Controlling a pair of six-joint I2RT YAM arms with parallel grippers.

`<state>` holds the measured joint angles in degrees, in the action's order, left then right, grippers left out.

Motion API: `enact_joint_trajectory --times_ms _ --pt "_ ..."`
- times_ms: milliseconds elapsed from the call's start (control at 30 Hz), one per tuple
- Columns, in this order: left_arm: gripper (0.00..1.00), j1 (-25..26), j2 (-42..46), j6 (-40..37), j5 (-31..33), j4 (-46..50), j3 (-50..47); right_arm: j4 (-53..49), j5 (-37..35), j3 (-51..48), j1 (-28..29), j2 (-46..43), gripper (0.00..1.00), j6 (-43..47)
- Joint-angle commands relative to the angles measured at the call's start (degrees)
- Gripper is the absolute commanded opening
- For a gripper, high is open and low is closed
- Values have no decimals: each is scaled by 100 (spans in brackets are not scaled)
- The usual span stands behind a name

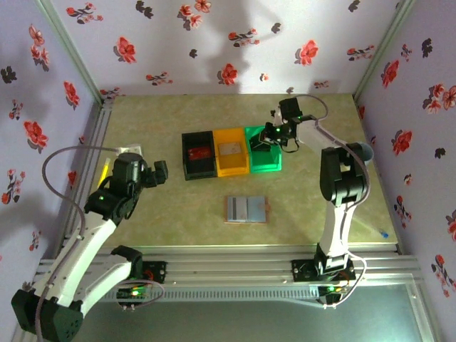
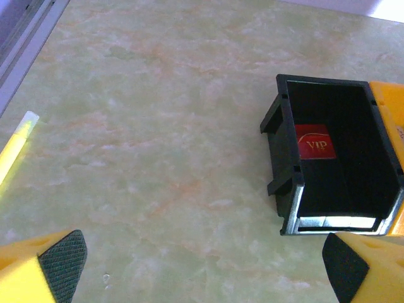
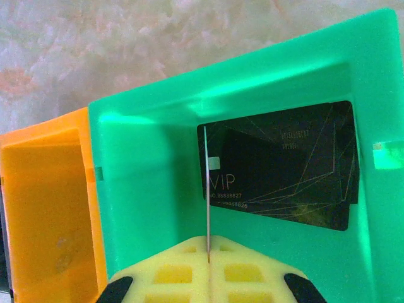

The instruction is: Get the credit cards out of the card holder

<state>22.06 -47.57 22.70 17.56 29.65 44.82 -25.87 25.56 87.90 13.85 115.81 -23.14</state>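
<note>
The card holder (image 1: 246, 209) lies open and flat on the table in the top view, pale grey-blue inside, apart from both grippers. My right gripper (image 3: 208, 254) hangs over the green bin (image 3: 145, 177), shut on a thin card (image 3: 206, 189) that I see edge-on and upright. Black VIP cards (image 3: 284, 164) lie flat on that bin's floor. From above, the right gripper (image 1: 274, 135) sits over the green bin (image 1: 265, 162). My left gripper (image 2: 203, 262) is open over bare table, with nothing between its fingers, left of the black bin (image 2: 334, 158). A red VIP card (image 2: 314, 142) lies in that bin.
Black (image 1: 198, 155), orange (image 1: 230, 151) and green bins stand side by side mid-table, with something pale in the orange one. A yellow pen (image 1: 104, 171) lies by the left wall. Flowered walls close in the table on three sides, and rails run along the near edge.
</note>
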Motion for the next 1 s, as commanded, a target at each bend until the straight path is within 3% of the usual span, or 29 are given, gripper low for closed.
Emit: enact_joint_trajectory --times_ms 0,567,967 --pt "100 -17 -19 -138 169 -51 -26 -153 123 269 -39 131 0 170" --pt "100 -12 -103 -160 174 -55 -8 -481 80 679 -38 522 0 283" --pt "100 -20 -108 -169 175 -56 -4 -594 -25 731 -34 540 12 327"
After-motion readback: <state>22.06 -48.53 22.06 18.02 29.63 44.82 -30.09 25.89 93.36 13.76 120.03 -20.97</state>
